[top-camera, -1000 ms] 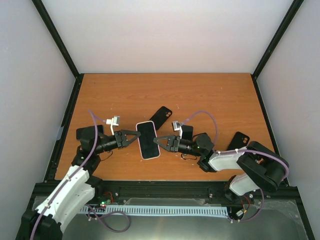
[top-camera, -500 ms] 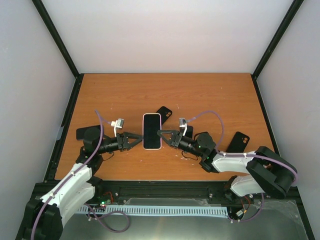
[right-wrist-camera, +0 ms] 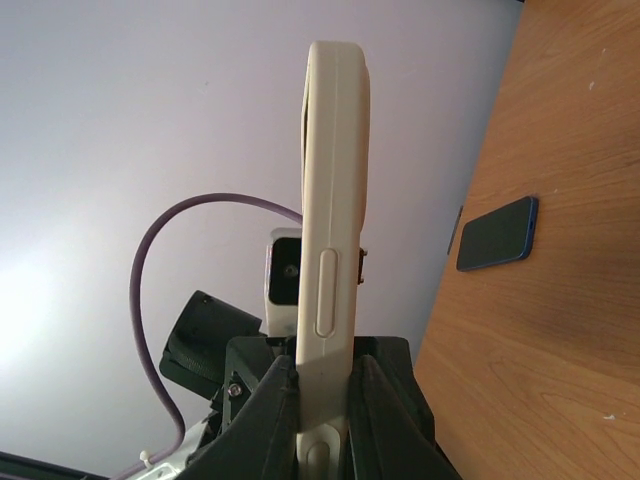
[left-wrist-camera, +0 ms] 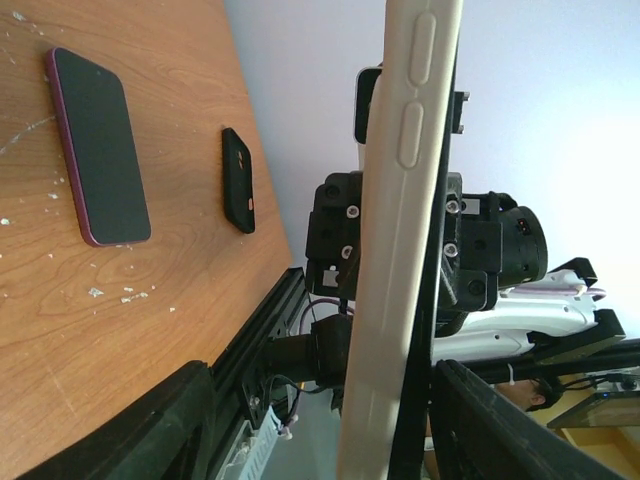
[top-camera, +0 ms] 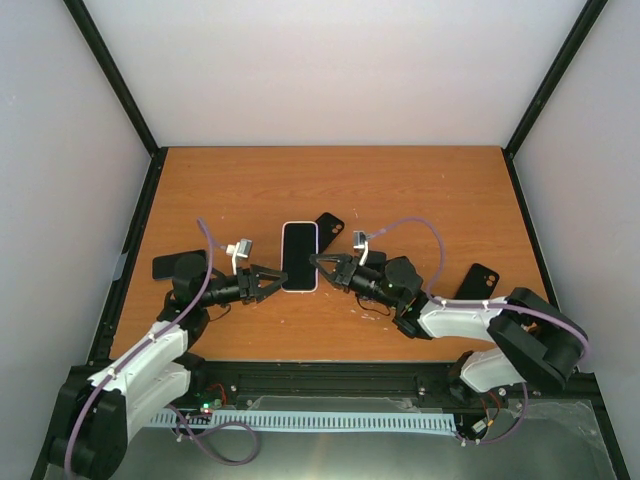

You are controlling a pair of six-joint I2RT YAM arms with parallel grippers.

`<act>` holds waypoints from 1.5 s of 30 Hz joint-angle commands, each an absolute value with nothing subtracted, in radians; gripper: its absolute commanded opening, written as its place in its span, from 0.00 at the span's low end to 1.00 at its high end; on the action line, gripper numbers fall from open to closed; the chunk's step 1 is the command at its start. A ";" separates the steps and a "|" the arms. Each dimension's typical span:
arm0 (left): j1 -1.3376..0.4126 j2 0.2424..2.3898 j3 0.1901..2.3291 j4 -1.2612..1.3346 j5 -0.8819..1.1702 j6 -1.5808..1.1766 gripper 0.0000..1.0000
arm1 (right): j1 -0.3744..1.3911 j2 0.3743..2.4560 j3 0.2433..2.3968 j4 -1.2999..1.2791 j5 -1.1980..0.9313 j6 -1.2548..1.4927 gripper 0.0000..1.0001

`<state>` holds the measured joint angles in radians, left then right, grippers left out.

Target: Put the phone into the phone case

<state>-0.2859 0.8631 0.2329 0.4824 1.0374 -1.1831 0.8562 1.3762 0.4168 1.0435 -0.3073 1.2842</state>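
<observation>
Top external: white-edged, dark-screened phone (top-camera: 300,257)

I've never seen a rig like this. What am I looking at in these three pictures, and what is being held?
Two robot arms are bolted at the near edge of a brown wooden table. The wide picture comes from a fixed camera above and behind them. The other two come from a camera on each arm's wrist, looking along its own fingers. Between the arms is a phone in a cream-white case, seen edge-on in the wrist views. The right gripper has its fingers closed on it, while the left gripper has its fingers spread open. Lying on the table are a dark phone with a maroon edge, a small black case and a dark phone with a blue edge.
</observation>
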 commanded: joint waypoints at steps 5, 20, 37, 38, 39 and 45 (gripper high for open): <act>-0.284 0.867 0.239 0.546 1.049 -1.192 0.39 | 0.855 1.430 0.461 1.174 -0.308 1.326 0.05; -0.284 0.859 0.319 0.271 0.979 -1.062 0.00 | 0.857 1.403 0.456 1.037 -0.315 1.270 0.04; -0.284 0.827 0.481 -0.133 0.730 -0.830 1.00 | 0.856 1.292 0.457 0.498 -0.195 1.086 0.07; -0.284 0.825 0.499 -0.170 0.697 -0.809 1.00 | 0.856 1.295 0.470 0.443 -0.179 1.066 0.08; -0.284 0.827 0.515 -0.208 0.667 -0.790 0.99 | 0.856 1.302 0.481 0.405 -0.171 1.046 0.08; -0.284 0.831 0.561 -0.288 0.584 -0.714 1.00 | 0.856 1.352 0.454 0.367 -0.140 1.069 0.06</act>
